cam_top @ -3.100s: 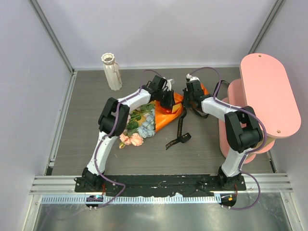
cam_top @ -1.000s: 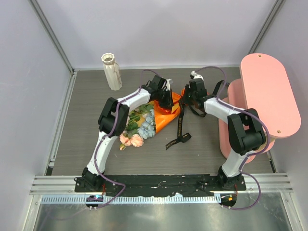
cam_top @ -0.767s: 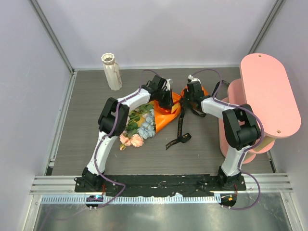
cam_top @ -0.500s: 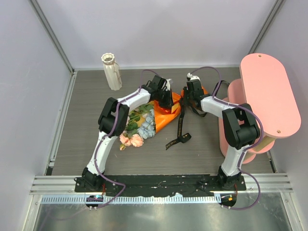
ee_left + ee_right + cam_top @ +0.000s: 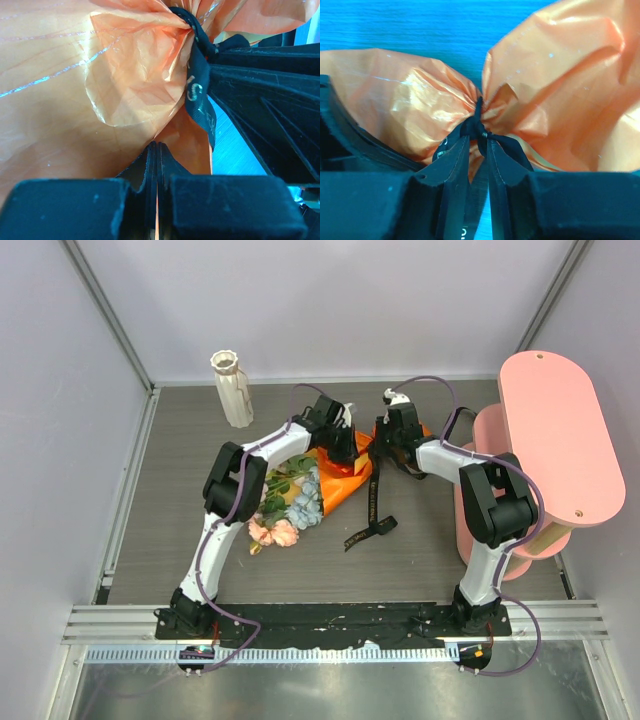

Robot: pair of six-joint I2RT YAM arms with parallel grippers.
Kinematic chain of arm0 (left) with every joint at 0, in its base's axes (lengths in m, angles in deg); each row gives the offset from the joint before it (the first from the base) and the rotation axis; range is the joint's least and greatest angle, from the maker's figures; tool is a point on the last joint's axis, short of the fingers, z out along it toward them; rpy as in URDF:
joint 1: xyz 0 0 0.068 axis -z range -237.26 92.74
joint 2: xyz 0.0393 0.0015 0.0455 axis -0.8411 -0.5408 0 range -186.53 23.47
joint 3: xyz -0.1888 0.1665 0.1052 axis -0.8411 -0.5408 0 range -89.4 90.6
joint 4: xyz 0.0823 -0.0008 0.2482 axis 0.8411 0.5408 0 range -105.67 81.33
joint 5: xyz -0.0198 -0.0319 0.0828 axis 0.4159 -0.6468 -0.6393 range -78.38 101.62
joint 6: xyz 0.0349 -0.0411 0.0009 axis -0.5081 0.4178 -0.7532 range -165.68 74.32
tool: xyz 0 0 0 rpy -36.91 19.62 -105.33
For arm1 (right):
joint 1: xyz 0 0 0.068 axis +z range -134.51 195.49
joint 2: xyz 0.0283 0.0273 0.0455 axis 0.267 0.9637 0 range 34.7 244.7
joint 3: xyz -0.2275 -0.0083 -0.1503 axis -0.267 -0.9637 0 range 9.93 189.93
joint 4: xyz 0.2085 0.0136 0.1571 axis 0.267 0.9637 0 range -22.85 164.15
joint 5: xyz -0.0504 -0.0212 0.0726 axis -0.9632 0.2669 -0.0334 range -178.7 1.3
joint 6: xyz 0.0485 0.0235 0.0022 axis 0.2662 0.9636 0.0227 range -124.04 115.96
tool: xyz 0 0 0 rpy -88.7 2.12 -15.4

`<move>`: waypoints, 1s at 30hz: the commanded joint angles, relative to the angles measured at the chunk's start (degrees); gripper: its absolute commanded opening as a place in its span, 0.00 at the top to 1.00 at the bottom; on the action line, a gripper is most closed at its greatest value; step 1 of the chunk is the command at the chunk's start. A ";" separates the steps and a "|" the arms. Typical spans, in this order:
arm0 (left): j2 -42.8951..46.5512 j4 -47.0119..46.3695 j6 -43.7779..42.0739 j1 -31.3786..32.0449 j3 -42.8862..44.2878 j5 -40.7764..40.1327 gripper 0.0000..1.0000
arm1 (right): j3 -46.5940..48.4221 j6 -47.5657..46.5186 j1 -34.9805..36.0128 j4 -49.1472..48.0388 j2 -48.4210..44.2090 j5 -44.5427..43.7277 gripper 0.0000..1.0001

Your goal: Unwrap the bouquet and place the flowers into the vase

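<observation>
Top view: bouquet (image 5: 312, 488) lies flat on the bench (image 5: 170, 500), to the near right of the vase (image 5: 232, 388) and well apart from it. Pink, peach and pale blue blooms with green leaves point toward the near side. The orange paper cone narrows on the side away from the vase. Vase is upright, cream, ribbed, with a scalloped rim. Black ribbon (image 5: 372, 502) trails off the cone's narrow end, further right of the vase. Left gripper (image 5: 345, 447) and right gripper (image 5: 383, 445) are both at that narrow end, near each other. Pink stand (image 5: 545, 440) is far right of the vase.

Left wrist view: fingers (image 5: 142, 170) are clenched together against crinkled, glossy orange paper (image 5: 60, 100). Cannot tell whether any paper is pinched. The ribbon cinches the paper into a gathered neck, with gold lettering on it.

Right wrist view: fingers (image 5: 457, 165) are narrowly apart and at the ribbon knot, not yet gripping it. A ribbon tail runs down between them. Paper bulges out on both sides of the knot.
</observation>
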 commanded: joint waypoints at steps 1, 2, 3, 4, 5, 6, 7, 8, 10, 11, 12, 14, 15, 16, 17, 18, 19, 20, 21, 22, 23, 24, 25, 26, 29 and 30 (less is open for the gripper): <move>-0.60 2.99 -1.51 -0.14 1.55 -0.98 1.00 | 0.54 -1.08 0.16 -7.53 -0.06 4.50 0.74; -0.60 3.08 -1.60 -0.14 1.47 -0.98 1.00 | 0.37 -1.43 0.16 -8.23 0.11 3.90 0.74; -0.69 3.08 -1.60 -0.14 1.38 -1.07 1.00 | 0.45 -1.69 0.16 -8.41 0.38 3.19 0.74; -0.69 3.16 -1.60 -0.14 1.29 -0.81 1.00 | 0.97 -2.05 0.07 -8.15 1.34 2.58 0.74; -0.52 3.16 -1.68 -0.14 1.12 -0.89 1.00 | 2.37 -2.40 0.07 -6.58 1.87 2.40 0.74; -0.51 3.16 -1.77 -0.14 0.85 -0.90 1.00 | 2.82 -2.57 0.07 -5.96 2.31 -0.04 0.73; -0.51 3.08 -1.86 -0.14 0.76 -0.98 1.00 | 3.26 -2.58 0.07 -5.43 2.66 -0.76 0.73; -0.51 3.16 -1.95 -0.14 0.68 -1.16 1.00 | 3.61 -2.58 0.07 -4.38 3.10 -1.03 0.73; -0.34 3.16 -2.12 -0.14 0.41 -1.42 1.00 | 3.27 -2.31 0.07 -3.84 2.93 -2.43 0.73; -0.25 3.16 -2.21 -0.14 0.32 -1.42 1.00 | 2.92 -1.96 0.07 -3.23 2.58 -3.31 0.73; -0.34 3.16 -2.21 -0.14 0.32 -1.42 1.00 | 2.65 -1.87 0.16 -3.23 2.40 -3.67 0.73; -0.60 3.08 -2.12 -0.14 0.41 -1.42 1.00 | 1.16 -2.14 0.16 -4.19 1.79 -3.67 0.76; -0.69 3.08 -2.04 -0.14 0.50 -1.51 1.00 | 0.81 -2.22 0.16 -4.45 1.44 -3.67 0.80; -0.78 3.08 -1.95 -0.14 0.50 -1.60 1.00 | 0.80 -2.49 0.16 -4.54 1.35 -3.23 0.82; -0.78 3.08 -1.86 -0.14 0.50 -1.60 1.00 | 0.37 -2.92 0.16 -4.98 1.09 -2.88 0.83; -0.86 3.08 -1.77 -0.23 0.50 -1.86 1.00 | 0.19 -3.10 0.33 -5.33 0.39 -2.88 0.87; -0.87 3.08 -1.51 -0.23 0.50 -1.86 1.00 | 0.10 -3.36 0.33 -5.42 0.12 -3.57 0.89; -0.87 3.08 -1.51 -0.32 0.41 -1.86 1.00 | 0.71 -3.45 0.33 -4.90 0.12 -4.19 0.92; -0.87 3.08 -1.42 -0.32 0.24 -2.12 1.00 | 1.24 -4.15 0.42 -4.29 0.12 -4.55 0.98; -0.95 2.99 -1.33 -0.32 0.15 -2.21 1.00 | 1.77 -4.42 0.59 -2.71 0.03 -4.81 0.99; -0.78 2.90 -1.16 -0.40 0.06 -2.39 1.00 | 2.64 -4.60 0.77 -1.92 -0.41 -6.38 0.99; -0.78 2.81 -1.07 -0.40 -0.11 -2.39 1.00 | 3.00 -4.95 1.73 -1.21 -0.85 -7.79 0.99; -0.78 2.73 -0.98 -0.40 -0.29 -2.74 1.00 | 3.17 -5.04 2.35 0.01 -2.42 -9.63 0.99; -0.78 2.64 -0.81 -0.40 -0.47 -3.09 1.00 | 3.79 -5.04 2.88 0.72 -3.13 -12.08 0.99; -0.95 2.46 0.07 -0.49 -0.99 -4.06 1.00 | 5.19 -3.72 4.29 3.27 -5.94 -17.97 0.99; -1.04 2.37 0.33 -0.58 -1.08 -4.32 1.00 | 5.46 -3.02 4.46 3.89 -6.47 -18.95 0.99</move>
